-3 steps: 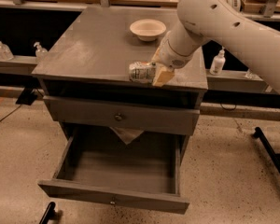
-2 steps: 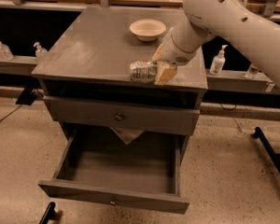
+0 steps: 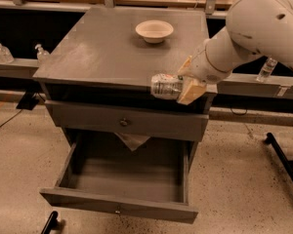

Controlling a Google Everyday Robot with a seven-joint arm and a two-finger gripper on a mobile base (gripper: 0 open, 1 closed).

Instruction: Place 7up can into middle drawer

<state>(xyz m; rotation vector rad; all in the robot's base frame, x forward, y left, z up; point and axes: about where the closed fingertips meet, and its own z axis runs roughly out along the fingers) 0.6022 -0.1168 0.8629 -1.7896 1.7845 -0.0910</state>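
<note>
gripper (image 3: 181, 83) at cabinet (image 3: 102, 50) edge on 7up can (image 3: 164, 86) | middle drawer (image 3: 118, 206) open | bowl (image 3: 154, 30) behind

**No legible text**

Nothing can be read anywhere in view. The can (image 3: 165, 86) has dark markings on its pale side, but they are too blurred to make out as letters. It lies sideways in the gripper (image 3: 183, 83), whose fingers clasp it at the front edge of the cabinet (image 3: 102, 52) top.
</note>
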